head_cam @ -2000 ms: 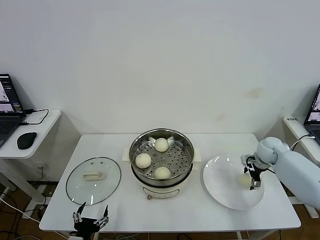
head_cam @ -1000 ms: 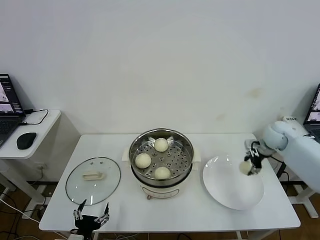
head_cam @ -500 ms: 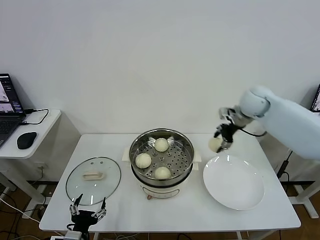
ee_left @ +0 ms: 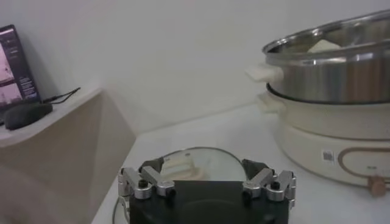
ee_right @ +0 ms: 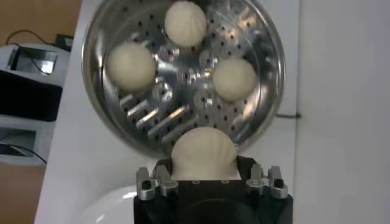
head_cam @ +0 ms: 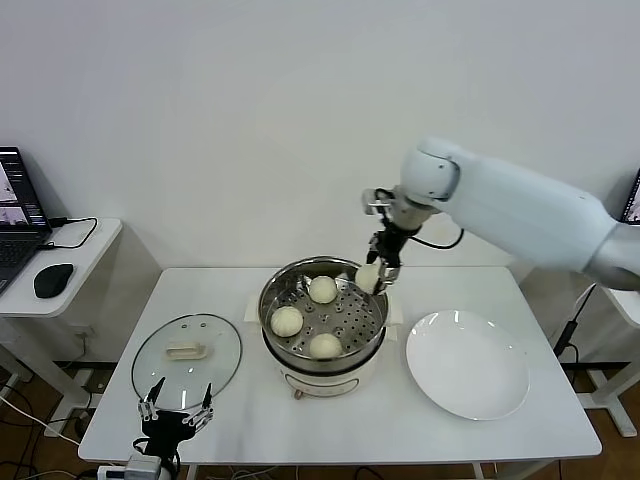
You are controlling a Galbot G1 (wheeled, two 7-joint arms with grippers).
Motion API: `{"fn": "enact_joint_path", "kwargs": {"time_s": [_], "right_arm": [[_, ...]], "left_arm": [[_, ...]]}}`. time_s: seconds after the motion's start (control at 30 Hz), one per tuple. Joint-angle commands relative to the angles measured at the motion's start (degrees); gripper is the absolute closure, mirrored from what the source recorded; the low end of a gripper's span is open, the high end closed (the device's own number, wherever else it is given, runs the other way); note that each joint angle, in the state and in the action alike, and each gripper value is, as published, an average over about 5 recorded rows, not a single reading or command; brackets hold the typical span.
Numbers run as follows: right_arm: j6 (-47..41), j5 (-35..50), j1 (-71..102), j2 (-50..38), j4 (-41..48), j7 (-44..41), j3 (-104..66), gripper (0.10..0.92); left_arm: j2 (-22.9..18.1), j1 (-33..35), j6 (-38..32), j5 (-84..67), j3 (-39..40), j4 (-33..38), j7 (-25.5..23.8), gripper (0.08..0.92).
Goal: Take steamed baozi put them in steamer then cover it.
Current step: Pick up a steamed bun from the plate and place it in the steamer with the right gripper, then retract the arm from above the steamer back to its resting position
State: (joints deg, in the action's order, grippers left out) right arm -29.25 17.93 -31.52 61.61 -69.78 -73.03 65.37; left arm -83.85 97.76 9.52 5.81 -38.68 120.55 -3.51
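The steel steamer (head_cam: 372,330) stands mid-table on its cream base, with three cream-white baozi on its perforated tray: back (head_cam: 322,289), left (head_cam: 286,321), front (head_cam: 324,346). My right gripper (head_cam: 372,276) is shut on a fourth baozi (head_cam: 368,277) and holds it above the steamer's back right rim. In the right wrist view this baozi (ee_right: 203,154) sits between the jaws, over the tray (ee_right: 183,115). The clear glass lid (head_cam: 187,360) lies flat at the table's left. My left gripper (head_cam: 176,418) is open and empty at the front left edge, near the lid (ee_left: 201,165).
A white plate (head_cam: 467,364) lies bare to the right of the steamer. A side desk (head_cam: 60,270) with a laptop and mouse stands at the far left. The steamer's base (ee_left: 323,137) also shows in the left wrist view.
My right gripper lifted the baozi off the white plate and carried it left and back, to above the steamer's rim. The plate now lies bare. The left arm barely shifted.
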Motion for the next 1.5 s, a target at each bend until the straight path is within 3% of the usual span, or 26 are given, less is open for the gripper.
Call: {"fn": "enact_joint_path", "kwargs": {"time_s": [0.03, 0.5, 1.07, 1.33, 1.5], "right_arm": [[-1.86, 2.14, -0.14, 7.59, 2.87, 0.67, 4.02, 0.381], [-0.56, -7.03, 6.59, 8.29, 6.83, 0.67, 3.01, 0.381], [-0.82, -8.81, 8.97, 7.69, 6.90, 1.94, 0.94, 0.375], [-1.00, -6.85, 7.04, 2.96, 4.19, 0.42, -4.83, 0.216], [-0.75, -1.74, 8.05, -5.38, -0.48, 3.78, -15.36, 0.203]], "left_arm": [[0.01, -0.39, 0.08, -0.49, 0.10, 0.27, -0.03, 0.177], [-0.51, -1.04, 0.12, -0.79, 0.07, -0.70, -0.06, 0.177], [-0.52, -1.24, 0.18, -0.90, 0.10, -1.14, -0.17, 0.177], [-1.17, -1.12, 0.32, -1.39, 0.40, -0.29, -0.65, 0.177], [-1.72, -0.72, -0.51, -1.86, 0.71, 0.46, -0.64, 0.177]]}}
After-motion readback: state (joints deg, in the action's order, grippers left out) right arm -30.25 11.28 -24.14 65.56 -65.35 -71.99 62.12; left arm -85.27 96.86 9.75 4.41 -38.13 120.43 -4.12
